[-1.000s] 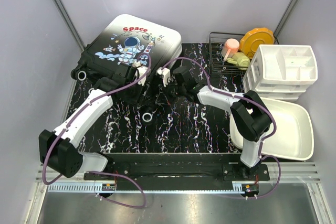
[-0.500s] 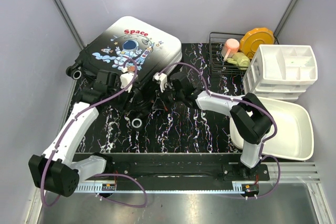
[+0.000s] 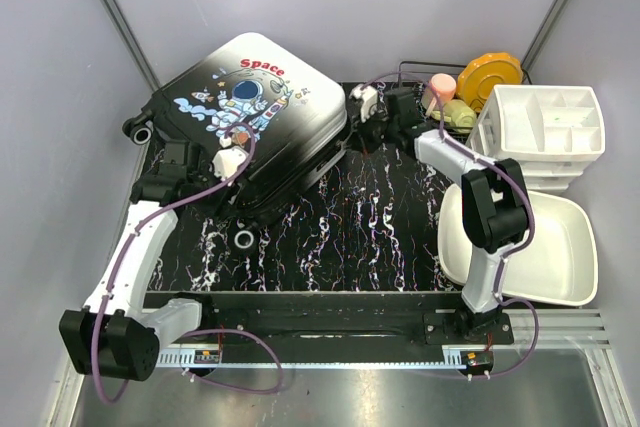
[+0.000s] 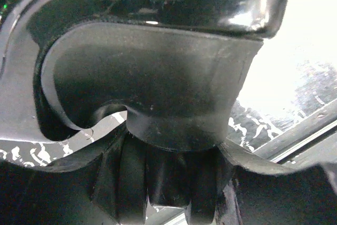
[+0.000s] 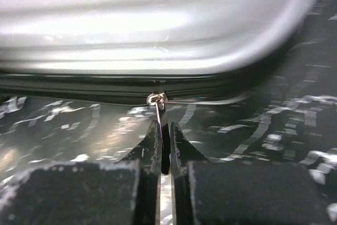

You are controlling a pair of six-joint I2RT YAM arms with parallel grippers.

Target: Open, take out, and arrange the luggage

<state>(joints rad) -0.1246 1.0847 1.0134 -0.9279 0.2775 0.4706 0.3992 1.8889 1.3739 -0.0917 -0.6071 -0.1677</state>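
Bright, even light; blurry wrist close-ups

surface [image 3: 370, 217]: black, marbled with white veins, bare through the middle
far left: luggage [image 3: 250, 112] lying with its astronaut print up, set askew to the surface's edges
far right: dark wire rack [image 3: 412, 87] holding crockery
right side, far: white drawer organiser [image 3: 545, 132], compartments upward, just beside the rack
right side, near: white basin [image 3: 550, 247], open side up, just beside the organiser

White arms [image 3: 135, 247] with black joints and looping purple cables [image 3: 276, 365].
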